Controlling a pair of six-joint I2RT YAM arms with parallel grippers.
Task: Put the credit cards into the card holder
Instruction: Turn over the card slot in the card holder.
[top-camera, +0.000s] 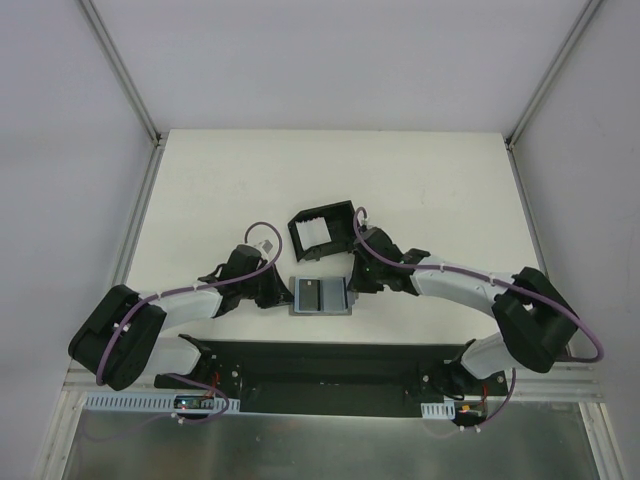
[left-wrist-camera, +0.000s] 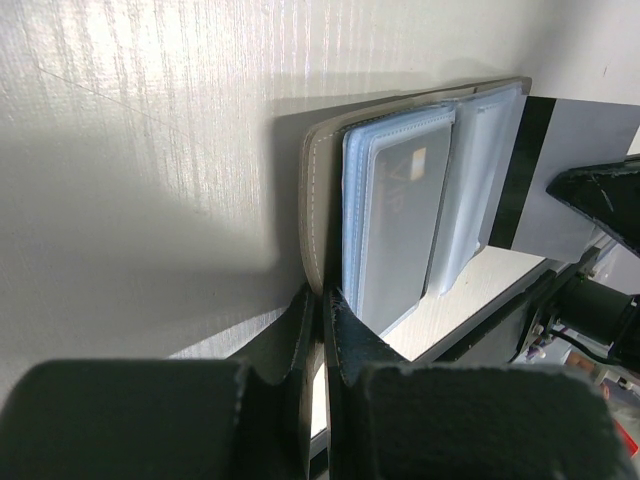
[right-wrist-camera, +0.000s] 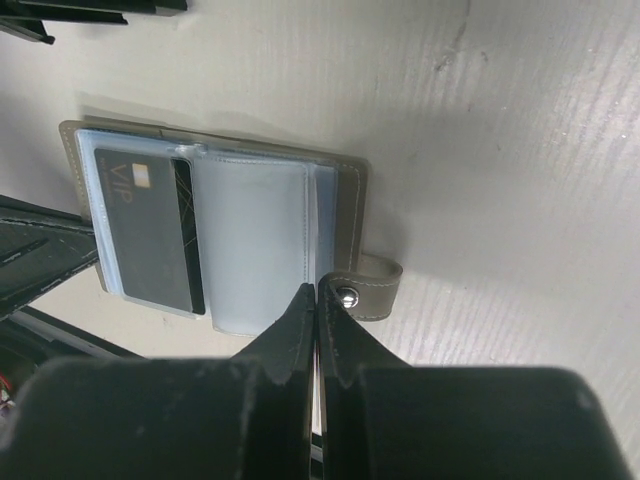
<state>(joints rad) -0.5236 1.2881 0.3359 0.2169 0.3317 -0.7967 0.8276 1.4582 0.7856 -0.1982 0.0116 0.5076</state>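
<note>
A grey wallet (top-camera: 320, 297) lies open on the table between my two grippers. Its clear sleeves hold a dark credit card (right-wrist-camera: 150, 225) with a gold chip, also seen through plastic in the left wrist view (left-wrist-camera: 398, 215). A black box stands just beyond the wallet, open side up. My left gripper (left-wrist-camera: 326, 292) is shut, its tips against the wallet's left cover edge (left-wrist-camera: 313, 190). At the right edge my right gripper (right-wrist-camera: 317, 290) is shut beside the snap tab (right-wrist-camera: 365, 290). My right gripper holds a card.
The table's white surface (top-camera: 220, 190) stretches behind and to both sides of the wallet. A black base plate (top-camera: 320, 365) runs along the near edge under the arms. Grey walls enclose the table on the left and right.
</note>
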